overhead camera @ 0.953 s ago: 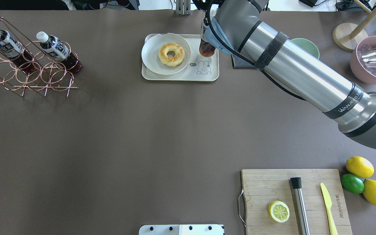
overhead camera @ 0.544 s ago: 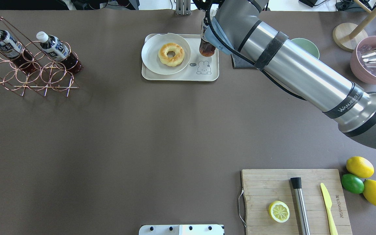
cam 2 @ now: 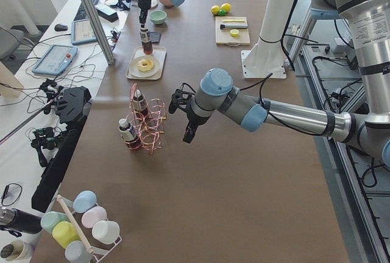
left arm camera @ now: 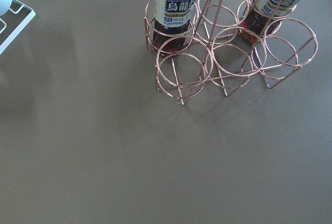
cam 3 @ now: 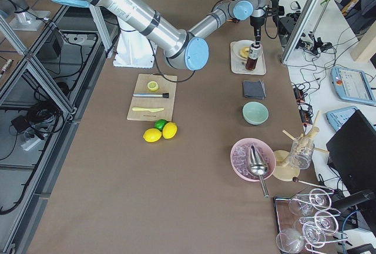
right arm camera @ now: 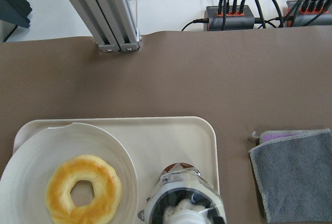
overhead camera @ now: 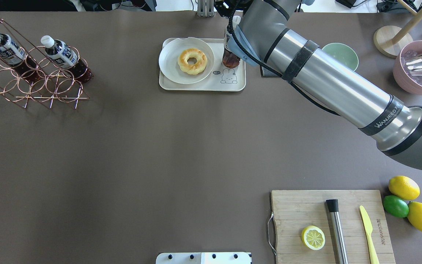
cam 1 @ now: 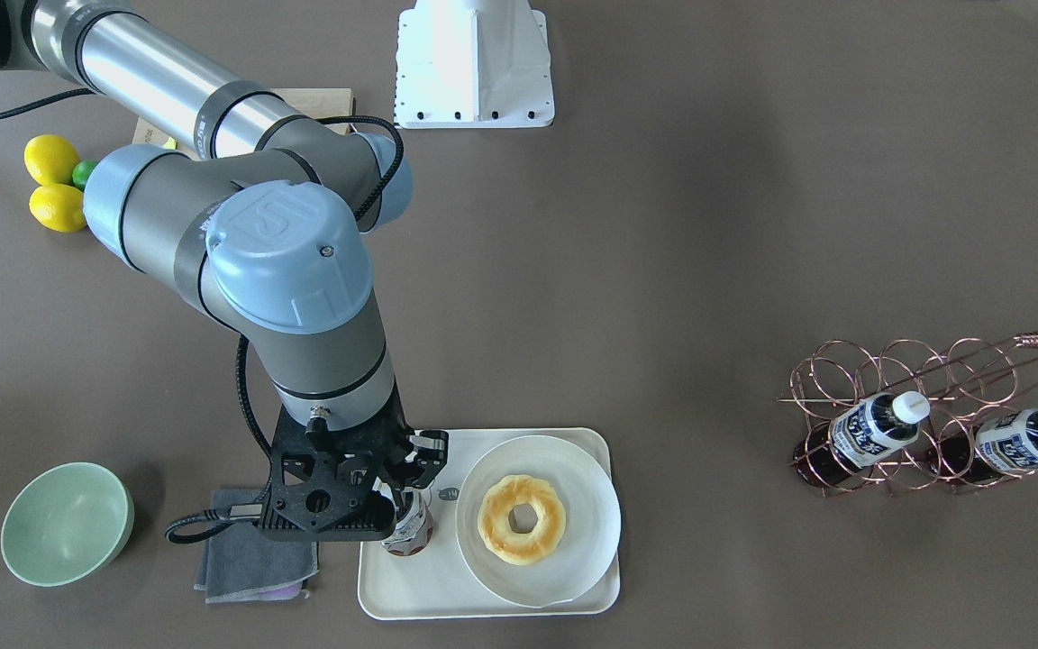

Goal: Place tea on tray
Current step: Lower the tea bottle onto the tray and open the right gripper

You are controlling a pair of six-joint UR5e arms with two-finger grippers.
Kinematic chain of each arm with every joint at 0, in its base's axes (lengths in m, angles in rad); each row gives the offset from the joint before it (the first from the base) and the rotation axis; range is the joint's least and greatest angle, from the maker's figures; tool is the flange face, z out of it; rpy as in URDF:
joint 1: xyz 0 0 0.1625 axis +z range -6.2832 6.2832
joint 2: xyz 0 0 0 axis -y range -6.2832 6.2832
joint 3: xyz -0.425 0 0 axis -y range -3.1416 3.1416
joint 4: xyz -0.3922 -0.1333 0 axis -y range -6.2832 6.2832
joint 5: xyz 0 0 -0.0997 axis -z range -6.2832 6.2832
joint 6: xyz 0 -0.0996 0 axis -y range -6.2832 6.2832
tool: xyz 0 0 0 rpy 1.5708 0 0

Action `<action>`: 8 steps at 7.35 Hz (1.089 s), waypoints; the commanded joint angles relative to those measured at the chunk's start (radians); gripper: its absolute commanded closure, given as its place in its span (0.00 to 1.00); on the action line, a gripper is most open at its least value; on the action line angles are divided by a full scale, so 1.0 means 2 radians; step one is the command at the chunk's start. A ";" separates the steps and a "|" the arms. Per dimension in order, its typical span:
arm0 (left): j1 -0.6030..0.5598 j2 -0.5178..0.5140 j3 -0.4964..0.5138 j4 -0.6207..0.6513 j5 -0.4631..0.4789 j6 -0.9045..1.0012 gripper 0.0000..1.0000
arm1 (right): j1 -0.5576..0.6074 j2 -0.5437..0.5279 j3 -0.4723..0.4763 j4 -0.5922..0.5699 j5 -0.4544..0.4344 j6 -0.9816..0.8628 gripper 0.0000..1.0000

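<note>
The tea bottle (cam 1: pixel 408 532) stands upright at the tray's corner, next to the round plate with a doughnut (cam 1: pixel 522 519). It also shows in the overhead view (overhead camera: pixel 230 58) and, cap up, in the right wrist view (right arm camera: pixel 181 203). The cream tray (cam 1: pixel 411 595) with the rabbit drawing (overhead camera: pixel 228 76) lies at the table's far middle. My right gripper (cam 1: pixel 408 494) is shut on the bottle's top. I cannot tell whether the bottle's base touches the tray. My left gripper (cam 2: pixel 187 134) hangs near the wire rack; it is open.
A copper wire rack (overhead camera: pixel 39 80) holds two look-alike bottles (overhead camera: pixel 62 55), also in the left wrist view (left arm camera: pixel 176 6). A grey cloth (cam 1: pixel 249 554) and a green bowl (cam 1: pixel 67 523) lie beside the tray. A cutting board (overhead camera: pixel 328 223), lemons (overhead camera: pixel 403 187) and a pink bowl (overhead camera: pixel 419 66) are on the right.
My right arm has shifted and the tea bottle has sunk lower over the tray. The left side has not changed.
</note>
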 commanded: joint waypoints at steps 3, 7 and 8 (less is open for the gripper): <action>0.001 -0.004 0.002 0.000 0.001 0.000 0.04 | -0.003 -0.002 0.004 0.000 0.000 -0.002 0.84; 0.001 -0.005 0.006 0.000 0.001 0.000 0.04 | -0.003 0.002 0.005 0.001 0.001 0.002 0.00; 0.001 -0.005 0.006 0.000 0.001 0.000 0.04 | -0.002 0.001 0.014 -0.001 0.007 0.003 0.00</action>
